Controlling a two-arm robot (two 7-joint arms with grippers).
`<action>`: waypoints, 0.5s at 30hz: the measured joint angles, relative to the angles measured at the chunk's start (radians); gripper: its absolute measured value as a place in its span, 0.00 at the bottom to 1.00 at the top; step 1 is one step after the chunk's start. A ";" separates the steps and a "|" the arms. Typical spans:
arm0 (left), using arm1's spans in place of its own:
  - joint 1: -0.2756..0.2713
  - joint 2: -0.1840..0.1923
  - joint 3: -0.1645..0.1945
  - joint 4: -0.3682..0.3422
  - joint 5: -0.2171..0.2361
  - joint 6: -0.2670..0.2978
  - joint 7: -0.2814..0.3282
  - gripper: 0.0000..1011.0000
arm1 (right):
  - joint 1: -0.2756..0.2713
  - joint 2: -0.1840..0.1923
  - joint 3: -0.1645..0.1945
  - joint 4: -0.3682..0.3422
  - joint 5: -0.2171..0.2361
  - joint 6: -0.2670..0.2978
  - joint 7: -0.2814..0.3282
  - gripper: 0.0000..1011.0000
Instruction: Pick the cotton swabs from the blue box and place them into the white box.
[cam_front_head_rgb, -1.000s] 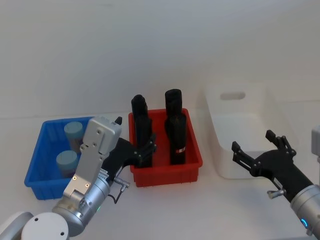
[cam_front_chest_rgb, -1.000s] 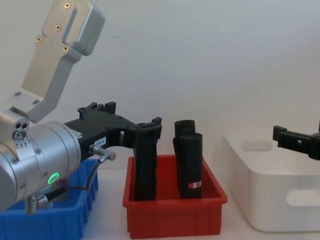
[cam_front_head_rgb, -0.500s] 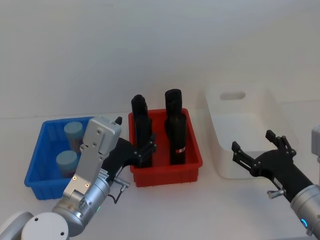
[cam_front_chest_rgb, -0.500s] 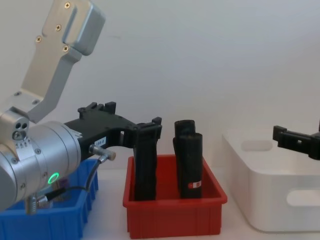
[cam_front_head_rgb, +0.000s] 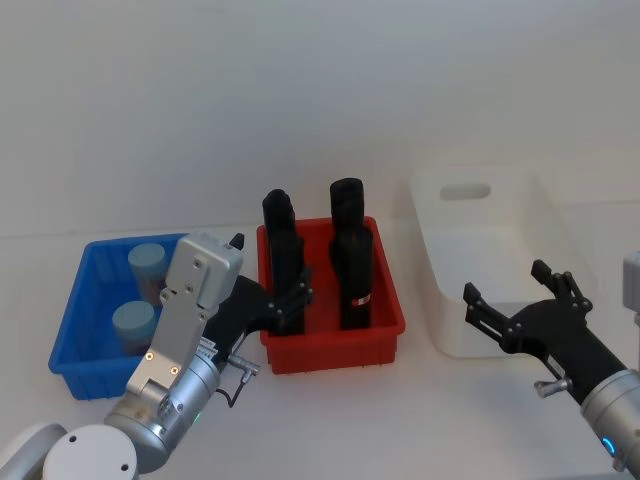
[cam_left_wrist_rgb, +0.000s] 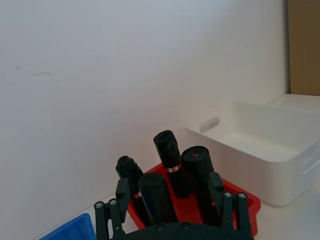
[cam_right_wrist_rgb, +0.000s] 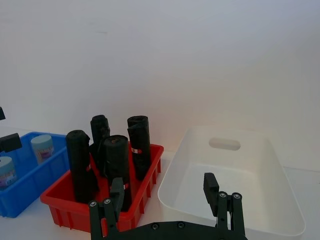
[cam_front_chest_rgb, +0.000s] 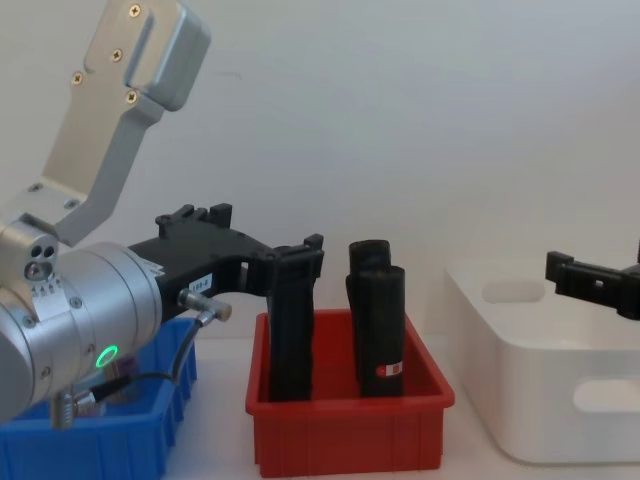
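I had the left gripper (cam_front_head_rgb: 270, 270) hanging with its fingers spread apart and nothing between them, above the gap between the blue box (cam_front_head_rgb: 68, 345) and the red bin (cam_front_head_rgb: 335, 347), at the bin's near left corner. From the left wrist view I looked through those parted fingers at the black rolls (cam_left_wrist_rgb: 170, 165). The right gripper (cam_front_head_rgb: 505, 283) was parted just as wide, also with nothing in it, and sat at the near edge of the white box (cam_front_head_rgb: 470, 190), pointing toward the middle of the table (cam_front_head_rgb: 400, 420).

I counted two tubs of cotton swabs (cam_front_head_rgb: 148, 262), both standing upright in the blue box on the far left. One was toward its far wall and the other (cam_front_head_rgb: 132, 322) toward its near wall, each with a pale blue lid. Neither gripper touched them.

Three containers stood in a row on the table: the blue box on the left, the red bin in the middle and the white box on the right, each apart from its neighbour. The red bin held four black rolls, all upright, two in the near row and two in the far row.
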 joint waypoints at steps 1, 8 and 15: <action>0.000 0.000 0.000 0.000 0.000 0.000 0.000 0.99 | 0.000 0.000 0.000 0.000 0.000 0.000 0.000 0.99; -0.002 0.000 -0.003 0.003 -0.001 0.000 -0.001 0.99 | 0.000 0.000 0.000 0.000 0.000 0.000 0.000 0.99; -0.013 0.002 -0.019 0.019 -0.016 0.002 -0.002 0.99 | 0.000 0.000 0.000 0.000 0.000 0.000 0.000 0.99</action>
